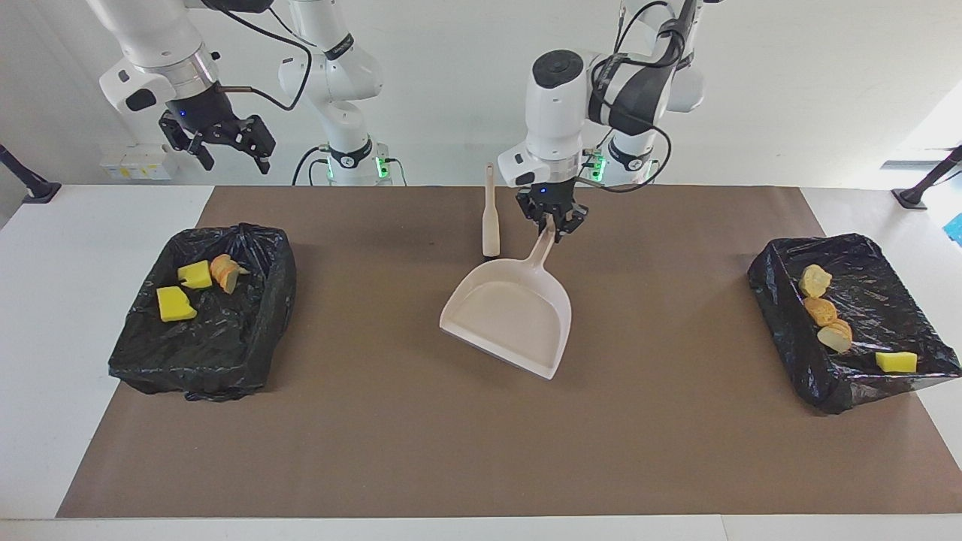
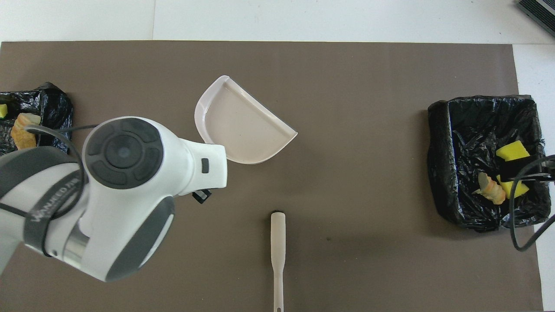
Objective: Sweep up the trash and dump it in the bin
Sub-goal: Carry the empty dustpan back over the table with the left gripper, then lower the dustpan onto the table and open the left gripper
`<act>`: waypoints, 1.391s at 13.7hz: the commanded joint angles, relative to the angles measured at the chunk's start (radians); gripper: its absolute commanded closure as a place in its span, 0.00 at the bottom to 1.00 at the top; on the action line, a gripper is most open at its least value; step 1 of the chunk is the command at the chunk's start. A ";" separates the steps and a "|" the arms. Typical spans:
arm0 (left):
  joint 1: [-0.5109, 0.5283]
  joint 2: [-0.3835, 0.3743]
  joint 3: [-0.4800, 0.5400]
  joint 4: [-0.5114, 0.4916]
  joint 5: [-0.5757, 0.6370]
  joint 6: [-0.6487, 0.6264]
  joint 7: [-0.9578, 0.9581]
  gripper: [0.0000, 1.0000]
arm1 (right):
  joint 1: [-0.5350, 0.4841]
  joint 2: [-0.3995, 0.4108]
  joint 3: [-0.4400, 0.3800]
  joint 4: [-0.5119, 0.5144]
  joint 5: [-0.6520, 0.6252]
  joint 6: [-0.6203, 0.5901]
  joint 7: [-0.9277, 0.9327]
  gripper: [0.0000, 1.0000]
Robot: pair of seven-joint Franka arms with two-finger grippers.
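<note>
The left tool (image 1: 554, 223) is clamped on the handle of the empty dustpan (image 1: 511, 315) at mid-table. The trash (image 1: 825, 309) lies in the two black-lined bins (image 1: 248, 248) at the table ends, well apart from it. The right tool (image 1: 218, 139) hangs spread wide above the bin at its own end.

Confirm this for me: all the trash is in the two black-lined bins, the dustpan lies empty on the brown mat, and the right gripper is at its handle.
Two things are wrong. It is the left gripper at the handle of the dustpan, as the facing view shows, and it holds the dustpan up off the mat; the right gripper hangs high over the table. The trash does sit in the two bins.
</note>
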 commanded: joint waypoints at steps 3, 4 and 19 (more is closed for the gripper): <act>-0.046 0.085 0.023 -0.045 -0.017 0.170 -0.148 1.00 | -0.005 -0.025 0.002 -0.026 0.010 0.002 -0.023 0.00; -0.048 0.094 0.023 -0.051 -0.017 0.179 -0.164 1.00 | -0.005 -0.025 0.002 -0.026 0.010 0.002 -0.023 0.00; 0.150 0.092 0.026 -0.041 -0.018 0.190 -0.104 0.00 | -0.005 -0.028 0.002 -0.029 0.010 -0.001 -0.023 0.00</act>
